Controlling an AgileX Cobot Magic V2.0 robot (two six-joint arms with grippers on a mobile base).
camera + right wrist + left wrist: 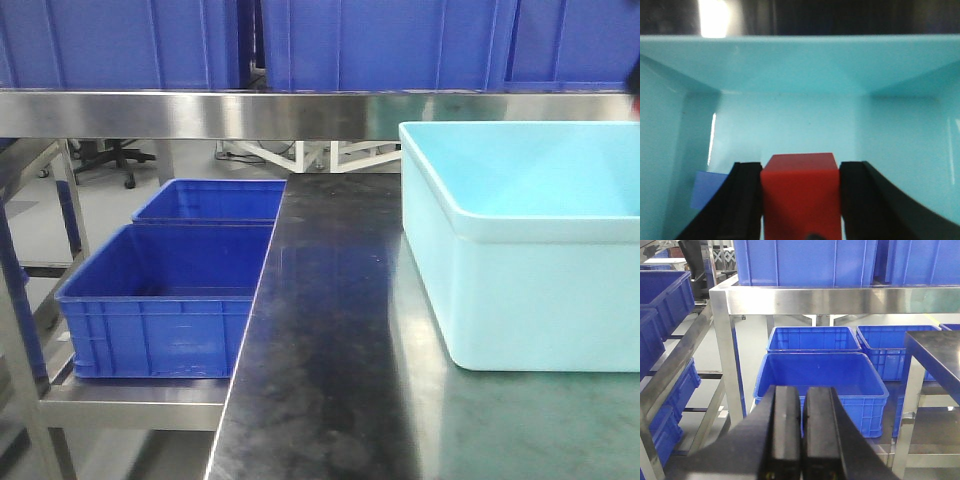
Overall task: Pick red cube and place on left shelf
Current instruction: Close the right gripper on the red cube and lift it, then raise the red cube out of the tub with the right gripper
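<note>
In the front-facing view, a pale turquoise bin (520, 290) is sitting on the right part of a dark steel table (320, 360), and two blue crates (165, 305) are resting one behind the other on the left shelf (140, 398), which is lying lower than the table top and just beside its left edge. A steel rail (200, 112) is running across the top of this view, with more blue crates standing above it. In the left wrist view, the left gripper (802, 432) is hanging with its two black fingers (786, 430) pressed together and nothing between them, its jaws standing fully closed. It is pointing toward a blue crate (820, 377) under a steel frame (722, 355), with a corner of the dark table showing at the right. In the right wrist view, the right gripper (800, 172) is above the turquoise bin (800, 65), and its black fingers (746, 197) are pressing on both sides of the red cube (800, 192), the jaws clamping it narrowly. The cube is being held above the bin's rim. A small blue object (707, 189) is lying just left of the gripper on the bin floor.
</note>
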